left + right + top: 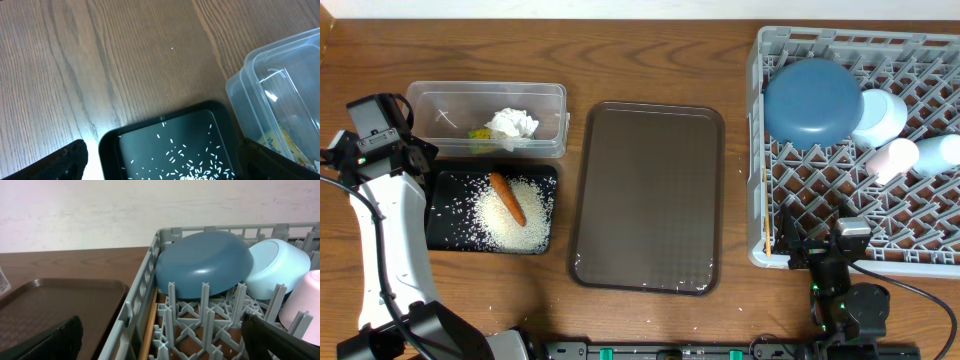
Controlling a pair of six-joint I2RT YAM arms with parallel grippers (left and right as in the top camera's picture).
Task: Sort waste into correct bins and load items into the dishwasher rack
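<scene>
The grey dishwasher rack [757, 150] at the right holds a round blue dish [813, 101], a light-blue bowl [880, 115] and a pale pinkish-white cup [893, 158]. Wooden chopsticks [769, 235] lie along its left wall. A clear tub [486, 100] holds crumpled tissue [512, 124] and a yellow-green wrapper [480, 133]. In the black tray [492, 243] lie rice [520, 225] and an orange carrot [507, 198]. My left gripper [162, 165] hangs open over the black tray's [107, 145] far-left corner, holding nothing. My right gripper [162, 340] stands open at the rack's [135, 305] near-left corner, to the right of its wall and the chopsticks [150, 325].
A large dark brown serving tray [647, 197] lies between the bins and the rack. Another pale blue cup [937, 153] lies in the rack at the far right. A pale wall rises behind the table in the right wrist view.
</scene>
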